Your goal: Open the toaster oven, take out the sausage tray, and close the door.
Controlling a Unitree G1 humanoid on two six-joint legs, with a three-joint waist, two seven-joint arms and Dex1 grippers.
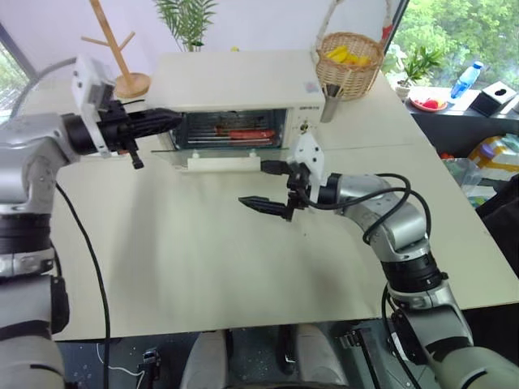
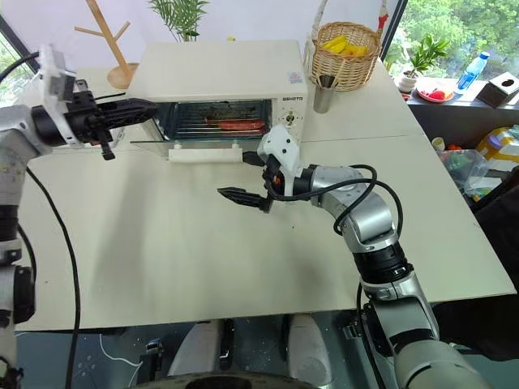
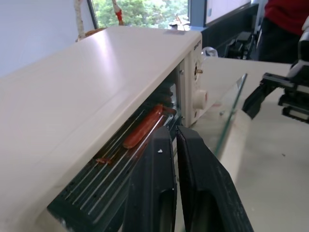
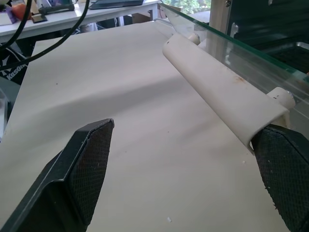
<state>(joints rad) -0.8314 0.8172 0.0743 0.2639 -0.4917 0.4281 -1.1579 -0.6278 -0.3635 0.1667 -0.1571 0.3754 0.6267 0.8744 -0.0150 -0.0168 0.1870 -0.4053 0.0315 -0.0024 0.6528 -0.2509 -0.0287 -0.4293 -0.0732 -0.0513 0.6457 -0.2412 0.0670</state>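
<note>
Door stage under way: I see the clear glass door of the cream-white boxy toaster oven folded partway down. Silvery metal sausage tray sits inside, not yet removed. Left claw clenched empty at the opening; right claw open above the desk.
</note>
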